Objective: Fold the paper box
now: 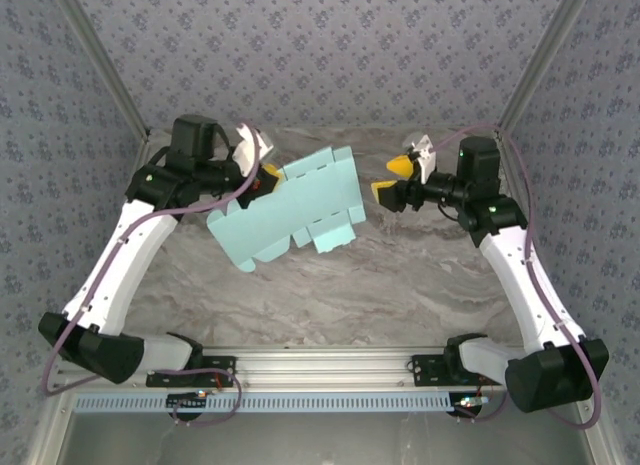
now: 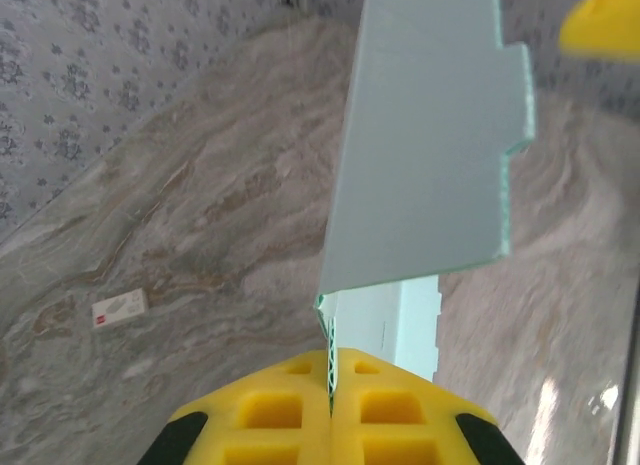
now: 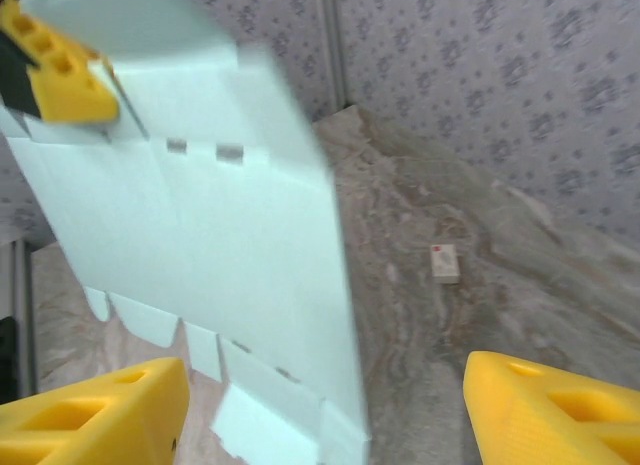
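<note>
Left gripper was clamped on the left edge of the paper box, held up over the bench near its far edge. Right gripper stood apart just beside the box. Advice: keep the left pinch firm and close the right on a flap near its crease.

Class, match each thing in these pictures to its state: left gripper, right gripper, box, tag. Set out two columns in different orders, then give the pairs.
Column 1
1 left gripper
2 right gripper
3 box
4 tag

Column 2
A lying flat on the table
B open, holding nothing
C pale blue, held by one edge
D shut on the box's edge

Pairs: 1-D, 2-B, 3-C, 4-A
</note>
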`<control>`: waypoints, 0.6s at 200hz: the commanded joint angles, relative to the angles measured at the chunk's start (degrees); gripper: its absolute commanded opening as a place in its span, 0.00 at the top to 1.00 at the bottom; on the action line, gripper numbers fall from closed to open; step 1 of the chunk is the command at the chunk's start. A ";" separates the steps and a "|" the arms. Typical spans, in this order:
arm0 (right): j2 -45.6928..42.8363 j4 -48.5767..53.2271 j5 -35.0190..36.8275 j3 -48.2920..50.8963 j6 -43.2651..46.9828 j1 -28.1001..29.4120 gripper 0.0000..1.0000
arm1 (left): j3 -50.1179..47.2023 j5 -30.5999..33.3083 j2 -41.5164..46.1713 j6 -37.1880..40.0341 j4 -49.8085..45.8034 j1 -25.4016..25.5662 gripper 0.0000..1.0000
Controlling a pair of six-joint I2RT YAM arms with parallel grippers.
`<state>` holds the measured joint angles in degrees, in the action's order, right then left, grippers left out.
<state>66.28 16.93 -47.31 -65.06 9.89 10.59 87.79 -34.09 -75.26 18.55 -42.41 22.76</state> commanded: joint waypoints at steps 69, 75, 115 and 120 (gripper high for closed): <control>6.22 -14.84 -13.49 2.49 -4.24 1.19 0.36 | -4.37 -19.00 0.23 -13.84 13.24 -2.99 1.00; 6.38 -15.32 -14.15 2.52 -4.46 1.06 0.41 | -4.47 -19.08 0.23 -13.88 13.23 -2.98 1.00; 6.53 -18.32 -18.47 2.86 -6.83 0.12 0.62 | -4.64 -19.38 -0.06 -13.88 13.26 -2.99 1.00; 6.58 -18.50 -18.59 2.88 -7.06 -0.02 0.63 | -4.60 -19.42 -0.01 -13.89 13.24 -2.99 1.00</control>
<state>72.79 1.78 -61.49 -62.00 4.89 11.14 83.18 -50.78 -75.13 5.28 -31.00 19.99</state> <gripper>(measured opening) 0.385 0.042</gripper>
